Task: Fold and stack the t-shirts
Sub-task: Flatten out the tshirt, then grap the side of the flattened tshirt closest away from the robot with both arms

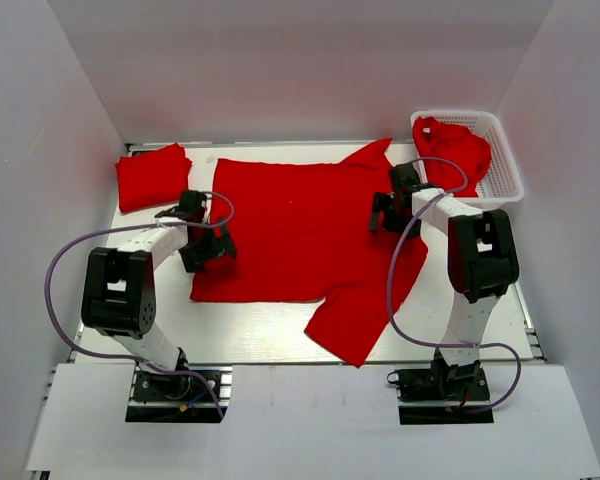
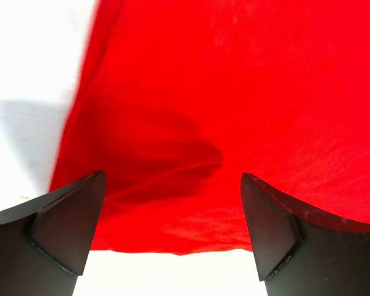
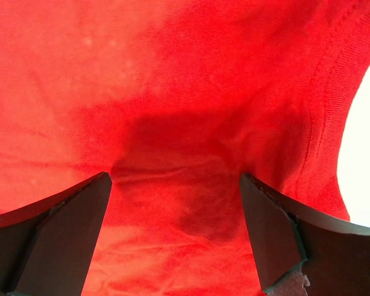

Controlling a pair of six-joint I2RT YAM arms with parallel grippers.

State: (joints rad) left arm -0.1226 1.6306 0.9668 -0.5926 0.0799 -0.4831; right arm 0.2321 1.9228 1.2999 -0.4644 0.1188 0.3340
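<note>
Red cloth spread flat: the open t-shirt [image 1: 300, 225], with a folded t-shirt [image 1: 152, 177] off its far-left corner and a crumpled t-shirt [image 1: 458, 145] in the basket [image 1: 508, 160] off its far-right corner. Left gripper [image 1: 208, 252] at its left hem, right gripper [image 1: 385, 215] over its right end. From the left wrist: jaws wide apart, empty, hem edge just below; best to drop straight and pinch close to that edge. From the right wrist: fingers [image 3: 55, 234] likewise spread and empty above a slight pucker beside a stitched edge; pinch there, then lift both ends in step.
</note>
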